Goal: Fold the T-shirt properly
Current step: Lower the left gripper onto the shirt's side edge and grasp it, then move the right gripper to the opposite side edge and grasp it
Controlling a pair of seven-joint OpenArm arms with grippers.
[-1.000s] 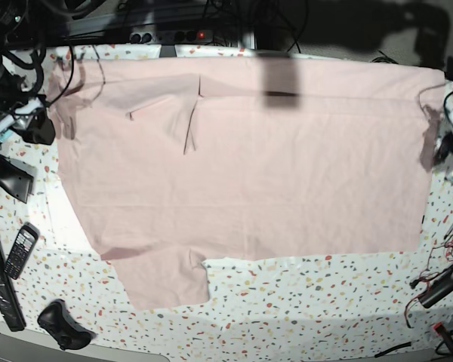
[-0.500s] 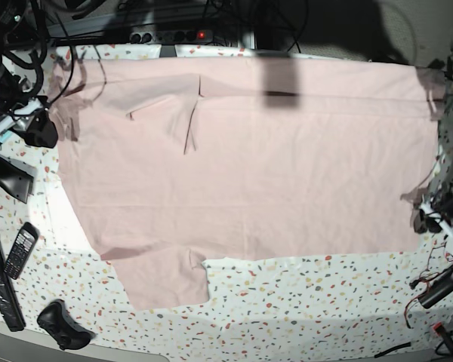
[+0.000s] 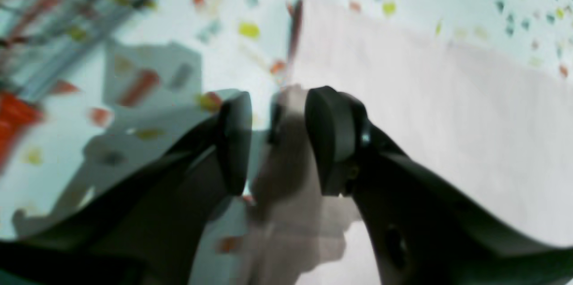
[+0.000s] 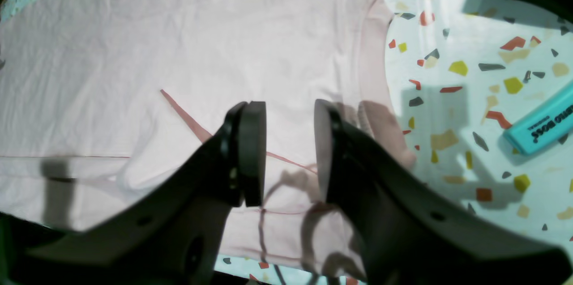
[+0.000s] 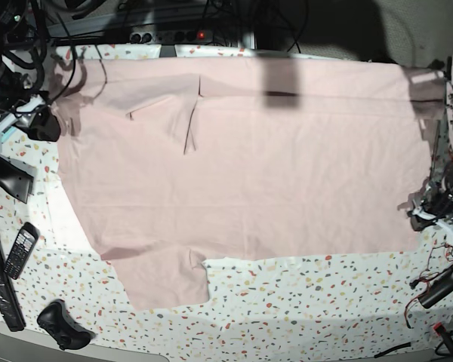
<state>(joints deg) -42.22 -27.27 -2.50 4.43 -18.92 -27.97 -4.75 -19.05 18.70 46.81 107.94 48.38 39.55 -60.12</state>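
Observation:
The pale pink T-shirt (image 5: 249, 166) lies spread flat over most of the speckled table (image 5: 309, 302), plain side up, with one sleeve folded in at the upper left and another sticking out at the lower left. My left gripper (image 5: 429, 211) is low at the shirt's lower right corner. In the blurred left wrist view its jaws (image 3: 277, 106) stand open astride the T-shirt's (image 3: 447, 119) edge. My right gripper (image 5: 41, 124) hovers at the shirt's upper left edge. There it (image 4: 290, 110) is open above the T-shirt (image 4: 179, 30), holding nothing.
A teal highlighter (image 4: 541, 119) lies on the table beside the right gripper. A phone (image 5: 20, 250), a long black bar (image 5: 0, 286) and a black controller (image 5: 60, 324) sit at the lower left. Red and black cables (image 5: 445, 279) crowd the right edge.
The left arm has come down along the shirt's right edge to its lower right corner and is still moving. The right arm and the shirt have barely moved.

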